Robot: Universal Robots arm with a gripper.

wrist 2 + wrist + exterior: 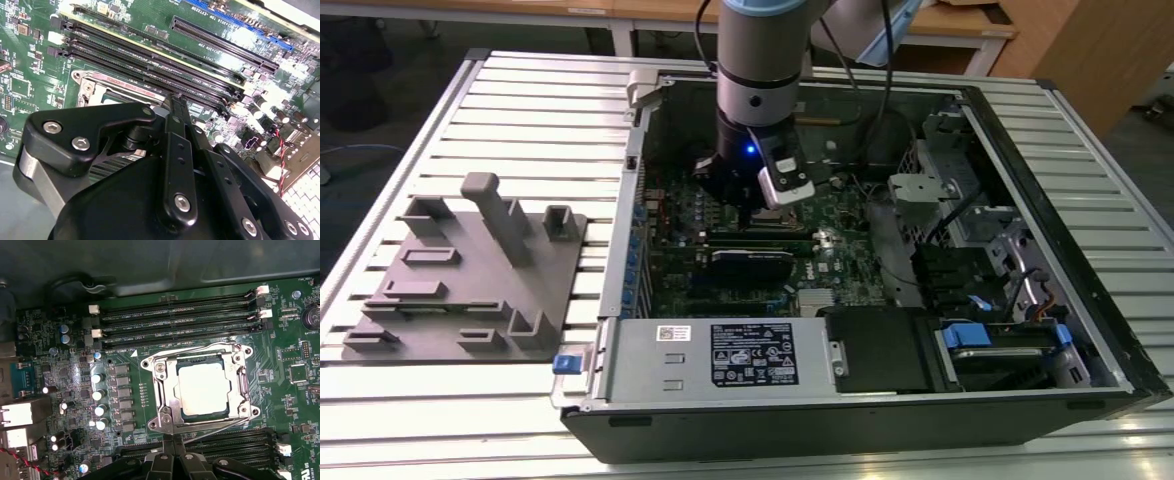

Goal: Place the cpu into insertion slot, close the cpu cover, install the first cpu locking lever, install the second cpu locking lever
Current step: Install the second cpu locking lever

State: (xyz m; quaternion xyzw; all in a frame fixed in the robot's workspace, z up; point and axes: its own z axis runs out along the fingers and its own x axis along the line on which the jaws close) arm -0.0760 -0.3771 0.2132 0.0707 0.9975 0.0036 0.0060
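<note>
Cpu [204,388] in insertion slot [186,412] under closed cpu cover [167,390].

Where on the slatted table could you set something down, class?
Free: bare table slats beyond the grey fixture, and the front strip before the case. Crowded: inside the case, where the gripper hangs over the cpu.

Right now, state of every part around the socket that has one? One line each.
cpu: seated flat in the insertion slot.
cpu cover: closed down over the chip's edges.
locking lever: lying along the socket's edge, appears down.
memory slots: mostly empty, at least one stick fitted.
computer case: side open, board exposed.
gripper: at the socket's edge, fingers together.
</note>
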